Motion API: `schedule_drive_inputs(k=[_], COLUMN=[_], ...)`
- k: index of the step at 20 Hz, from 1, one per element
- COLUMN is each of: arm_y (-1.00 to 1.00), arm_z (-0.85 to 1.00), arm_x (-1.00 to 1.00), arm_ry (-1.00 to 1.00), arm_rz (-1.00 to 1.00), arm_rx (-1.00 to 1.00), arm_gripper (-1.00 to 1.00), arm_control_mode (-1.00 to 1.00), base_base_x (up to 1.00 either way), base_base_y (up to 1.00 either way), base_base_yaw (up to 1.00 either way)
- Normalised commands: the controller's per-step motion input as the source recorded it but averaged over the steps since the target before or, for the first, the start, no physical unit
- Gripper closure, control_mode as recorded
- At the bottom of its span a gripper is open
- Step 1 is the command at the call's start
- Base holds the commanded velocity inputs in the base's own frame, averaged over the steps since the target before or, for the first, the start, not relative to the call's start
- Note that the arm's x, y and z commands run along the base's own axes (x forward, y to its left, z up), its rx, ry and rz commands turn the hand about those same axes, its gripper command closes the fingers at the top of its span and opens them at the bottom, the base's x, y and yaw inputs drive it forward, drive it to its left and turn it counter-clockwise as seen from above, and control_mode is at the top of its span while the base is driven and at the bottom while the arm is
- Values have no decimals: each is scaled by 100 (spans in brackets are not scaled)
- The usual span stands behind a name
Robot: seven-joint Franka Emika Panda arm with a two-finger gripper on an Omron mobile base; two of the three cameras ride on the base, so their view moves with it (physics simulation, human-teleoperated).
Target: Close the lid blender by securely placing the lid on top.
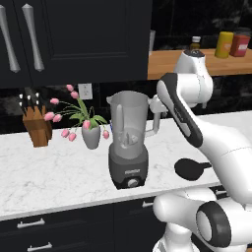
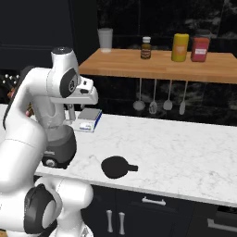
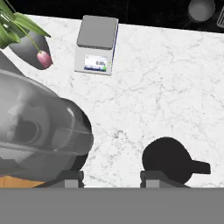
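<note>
The blender (image 1: 128, 142) stands near the counter's front edge, a translucent grey jar with no lid on a dark base with a knob; its base (image 2: 60, 149) and jar (image 3: 39, 131) are also in sight. The lid (image 1: 189, 168), a flat black disc with a tab, lies on the marble to the blender's right; the same lid (image 2: 115, 166) (image 3: 168, 159) is bare and untouched. My gripper (image 3: 111, 178) hangs open above the counter, between the jar and the lid, with nothing between its fingers. The hand (image 1: 156, 110) (image 2: 74, 111) sits beside the jar's handle.
A grey kitchen scale (image 2: 89, 119) (image 3: 96, 43) sits behind the blender. A vase of pink tulips (image 1: 91, 135) and a knife block (image 1: 37, 125) stand to the left. A wooden shelf (image 2: 157, 62) with bottles and hanging utensils (image 2: 159, 104) runs along the back wall.
</note>
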Motion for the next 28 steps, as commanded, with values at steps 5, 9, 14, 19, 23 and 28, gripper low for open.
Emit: schedule_drive_inputs(k=[5, 9, 14, 19, 23, 28], arm_y=[-10, -92, -81, -53, -34, -47], arm_z=[-6, -27, -42, -71, -74, -57], arm_x=[-19, -40, -11, 0, 0, -3], arm_ry=[-3, -12, 1, 0, -12, -7], arm_rz=[3, 30, 27, 34, 45, 42], arm_rx=[1, 10, 9, -1, -11, -10], arm_gripper=[-100, -100, -100, -100, -100, -100], arm_control_mode=[-100, -100, -100, -100, -100, -100], base_base_x=[0, 0, 0, 0, 0, 0], base_base_y=[0, 0, 0, 0, 0, 0], base_base_yaw=[0, 0, 0, 0, 0, 0])
